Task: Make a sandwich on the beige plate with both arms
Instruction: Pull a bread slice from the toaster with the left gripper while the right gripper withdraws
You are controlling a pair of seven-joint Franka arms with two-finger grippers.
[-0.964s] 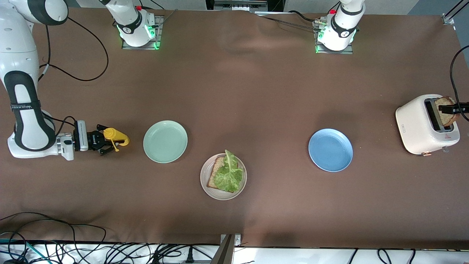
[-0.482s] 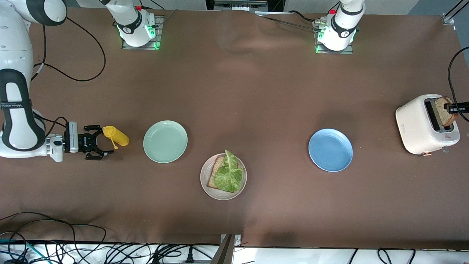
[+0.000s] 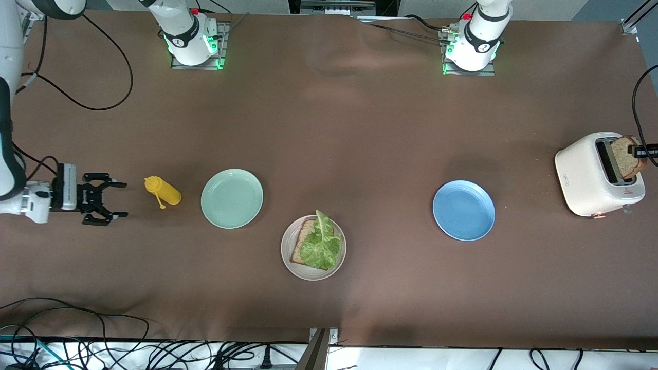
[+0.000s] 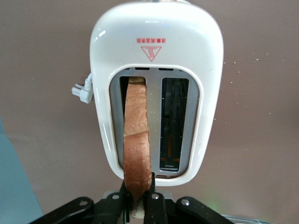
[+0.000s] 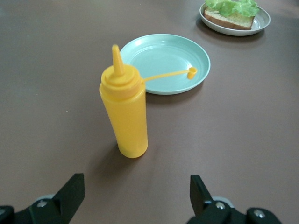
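While I watched the front view, the white toaster (image 3: 596, 174) sat at mid-right; my left gripper (image 4: 138, 201) pinched the toast slice (image 3: 624, 156) standing in its slot. The beige plate (image 3: 288, 257), lower centre, carried bread and lettuce (image 3: 321, 241). At mid-left my right gripper (image 3: 105, 205) stood spread, apart from the yellow bottle (image 3: 163, 191).

Half-built sandwich on the beige plate (image 3: 313, 247), low in the middle of the front view.

One brown wholegrain toast slice (image 3: 302, 245) lies flat on the round, raised-rim plate, a ruffled green lettuce leaf (image 3: 321, 242) draped over it, tip past the slice's upper edge. A second brown slice (image 3: 624, 156) stands upright in the toaster at the frame's right edge.
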